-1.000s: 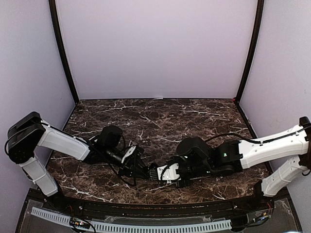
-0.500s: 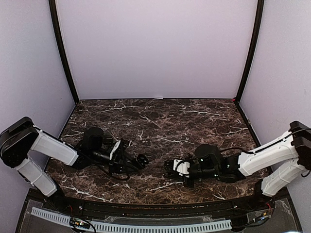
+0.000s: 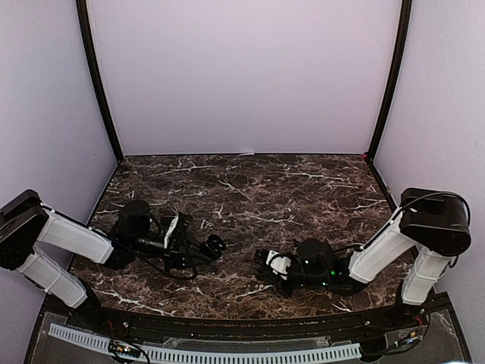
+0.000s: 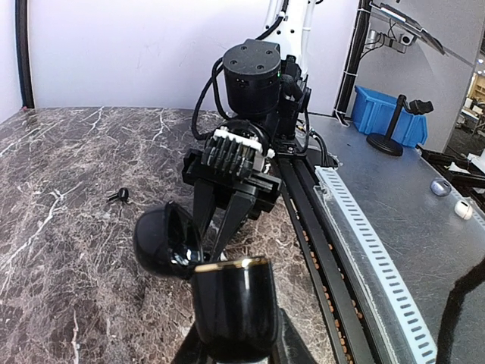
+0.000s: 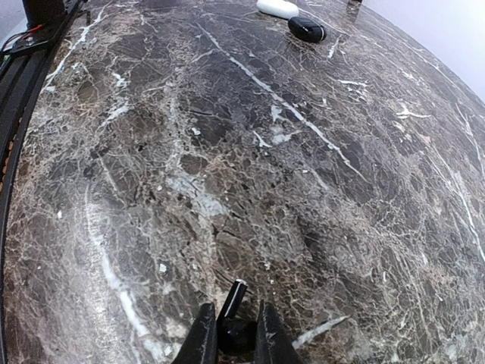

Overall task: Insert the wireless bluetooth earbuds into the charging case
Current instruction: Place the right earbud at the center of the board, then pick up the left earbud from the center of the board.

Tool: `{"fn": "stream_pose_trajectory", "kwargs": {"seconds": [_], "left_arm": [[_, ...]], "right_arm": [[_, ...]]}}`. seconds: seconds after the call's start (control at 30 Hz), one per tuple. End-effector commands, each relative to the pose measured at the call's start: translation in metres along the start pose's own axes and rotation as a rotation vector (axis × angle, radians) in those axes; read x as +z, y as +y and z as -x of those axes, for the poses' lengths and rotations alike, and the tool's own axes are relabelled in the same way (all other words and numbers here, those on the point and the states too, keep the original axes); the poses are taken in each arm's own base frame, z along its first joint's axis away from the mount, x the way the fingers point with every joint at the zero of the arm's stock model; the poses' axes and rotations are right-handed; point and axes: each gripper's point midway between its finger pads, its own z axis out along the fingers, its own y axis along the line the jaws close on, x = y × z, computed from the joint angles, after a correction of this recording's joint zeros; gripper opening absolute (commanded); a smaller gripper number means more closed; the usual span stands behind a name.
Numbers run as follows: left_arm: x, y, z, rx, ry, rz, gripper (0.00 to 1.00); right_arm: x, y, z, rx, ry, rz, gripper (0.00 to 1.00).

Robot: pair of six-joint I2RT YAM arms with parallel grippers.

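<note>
A glossy black charging case with a gold rim is pinched at its base by my left gripper, its lid hinged open to the left. My right gripper points down at the case from just beyond it. In the right wrist view my right gripper is shut on a black earbud, whose stem sticks out past the fingertips just above the marble. A second black earbud lies loose on the table left of the case. From above, the left gripper and right gripper face each other a short gap apart.
In the right wrist view a white case and a black case lie at the far end of the marble table. A black cable rail runs along the table's near edge, with a metal bench and blue bin beyond.
The right arm has pulled back and folded low. The grippers met at the front centre a second ago and now sit apart, the left one further left, the right one further right.
</note>
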Motion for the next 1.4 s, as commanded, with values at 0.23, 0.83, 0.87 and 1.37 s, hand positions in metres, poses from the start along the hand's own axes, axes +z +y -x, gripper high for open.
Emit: {"fn": "stream_pose_trajectory", "kwargs": {"seconds": [0.23,0.83,0.87,1.37], "left_arm": [[-0.004,0.000,0.009,0.034,-0.024,0.013,0.00],[-0.005,-0.001,0.009,0.026,-0.025,0.011,0.00],[-0.004,-0.001,0.009,0.026,-0.026,0.010,0.00],[-0.004,-0.002,0.008,0.018,-0.030,-0.003,0.00]], "right_arm": [[0.000,-0.012,0.005,0.027,-0.065,-0.068,0.24],[-0.031,-0.002,0.007,0.037,-0.191,-0.031,0.51],[-0.031,0.000,0.006,0.034,-0.199,-0.019,0.48],[-0.006,0.004,-0.025,0.081,-0.105,0.109,0.34]]}}
